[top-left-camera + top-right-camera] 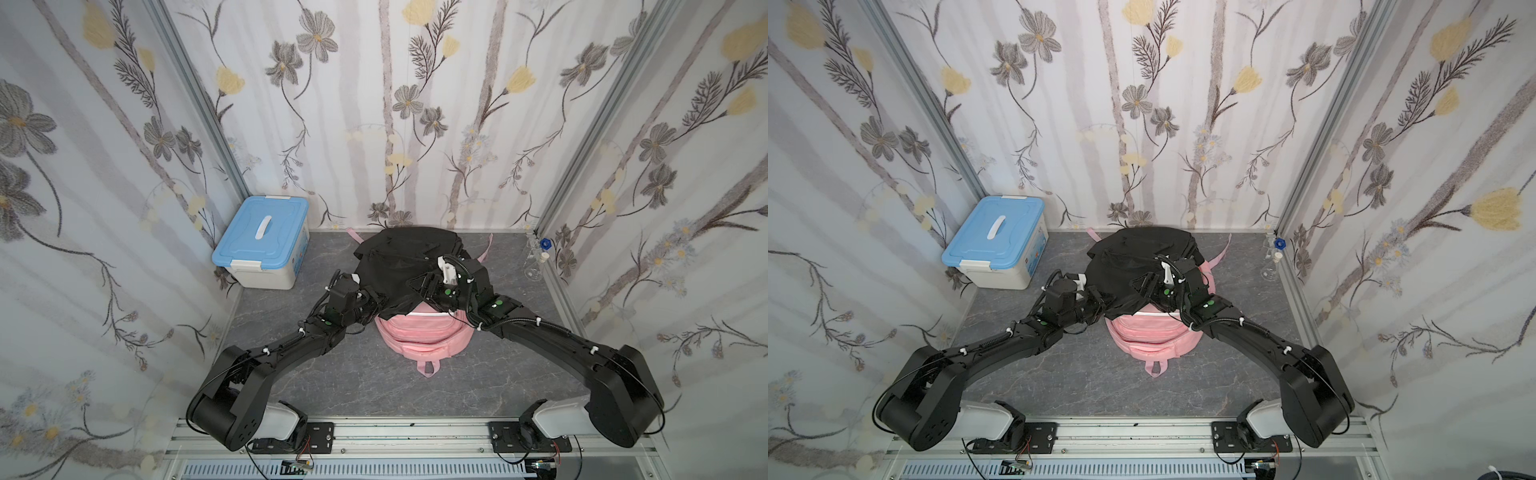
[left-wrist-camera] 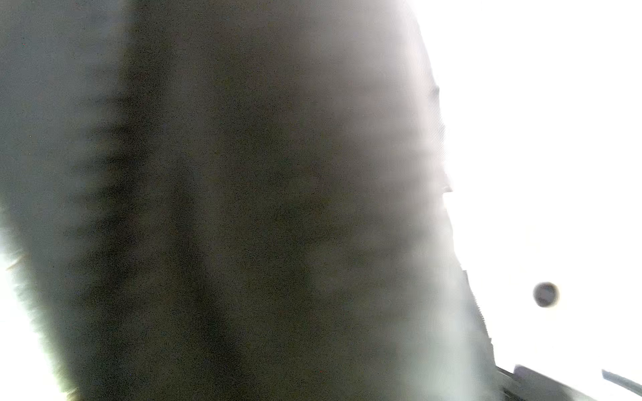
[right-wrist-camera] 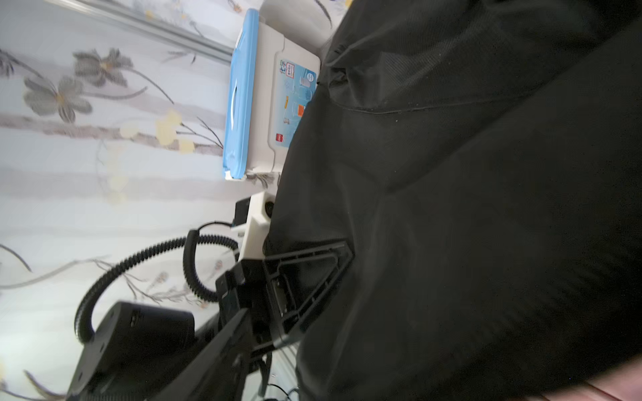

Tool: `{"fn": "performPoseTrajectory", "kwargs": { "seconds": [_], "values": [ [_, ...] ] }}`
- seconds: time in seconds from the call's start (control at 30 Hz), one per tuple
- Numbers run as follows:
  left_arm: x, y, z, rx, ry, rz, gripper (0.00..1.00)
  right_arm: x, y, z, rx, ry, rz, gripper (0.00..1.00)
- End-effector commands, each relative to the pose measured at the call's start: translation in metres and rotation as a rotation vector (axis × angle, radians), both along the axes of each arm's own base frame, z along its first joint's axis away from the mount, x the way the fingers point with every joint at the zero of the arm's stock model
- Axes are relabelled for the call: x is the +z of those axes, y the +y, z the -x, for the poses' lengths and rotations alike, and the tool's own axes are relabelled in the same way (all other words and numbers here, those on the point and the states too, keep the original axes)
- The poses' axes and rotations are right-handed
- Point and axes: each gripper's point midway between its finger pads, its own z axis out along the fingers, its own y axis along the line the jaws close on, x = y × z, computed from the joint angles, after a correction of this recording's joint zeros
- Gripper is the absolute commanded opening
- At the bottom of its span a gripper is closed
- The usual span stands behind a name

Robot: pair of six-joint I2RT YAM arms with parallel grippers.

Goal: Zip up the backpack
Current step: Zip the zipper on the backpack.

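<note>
- In both top views the pink backpack (image 1: 419,336) lies mid-table (image 1: 353,386), its carry loop pointing to 6 o'clock. A black cloth (image 1: 399,257) buries its 12 o'clock half, so the zipper cannot be seen.
- The left gripper (image 1: 372,301) sits at the cloth's 8 o'clock edge. It is clenched, by the look of it on that edge.
- The right gripper (image 1: 422,286) rests on the cloth near 4 o'clock, and I cannot tell whether it grasps or has let go.
- A hard pull on the cloth could drag the light bag toward the storage box (image 1: 262,241) at 10 o'clock or the glassware (image 1: 536,266) at 2 o'clock.
- Left wrist view: dark, blurred cloth (image 2: 243,208) fills the lens. That arm is probably working blind, so it could snag fabric in the zipper teeth.
- Right wrist view: the cloth (image 3: 486,208) blocks most of the picture, with the left gripper (image 3: 312,277) pressed into it. Only a pink sliver of backpack (image 3: 608,390) shows, so the two arms might collide under the fabric.
</note>
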Motion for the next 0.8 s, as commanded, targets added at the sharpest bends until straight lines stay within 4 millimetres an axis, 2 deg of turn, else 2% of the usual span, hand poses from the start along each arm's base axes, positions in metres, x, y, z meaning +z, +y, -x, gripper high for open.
{"fn": "performPoseTrajectory", "kwargs": {
  "seconds": [0.0,0.1,0.2,0.3,0.37,0.47,0.57,0.67,0.77],
  "values": [
    [0.009,0.009,-0.012,0.02,-0.055,-0.031,0.0,-0.017,-0.061,-0.003,0.019,-0.135,0.381,0.73],
    [0.007,0.014,-0.019,0.013,-0.042,-0.033,0.0,-0.02,-0.093,-0.016,-0.02,-0.155,0.458,0.73],
    [0.004,0.018,-0.026,0.003,-0.019,-0.036,0.0,-0.031,-0.107,-0.019,-0.016,-0.135,0.476,0.72],
    [0.0,0.017,-0.033,-0.042,0.011,-0.016,0.0,-0.04,-0.132,-0.026,-0.066,-0.131,0.561,0.7],
    [0.001,0.013,-0.037,-0.095,0.011,0.003,0.0,-0.04,-0.137,-0.029,-0.072,-0.15,0.57,0.67],
    [0.0,0.009,-0.041,-0.17,0.003,-0.007,0.0,-0.042,-0.125,-0.038,-0.047,-0.175,0.514,0.62],
    [-0.003,0.004,-0.047,-0.238,0.014,0.016,0.0,-0.045,-0.096,-0.048,0.021,-0.186,0.372,0.55],
    [-0.003,0.003,-0.049,-0.262,0.017,0.012,0.0,-0.047,-0.071,-0.057,0.095,-0.168,0.253,0.44],
    [-0.001,0.005,-0.05,-0.266,0.014,-0.015,0.0,-0.046,-0.057,-0.059,0.132,-0.16,0.192,0.44]
  ]
}}
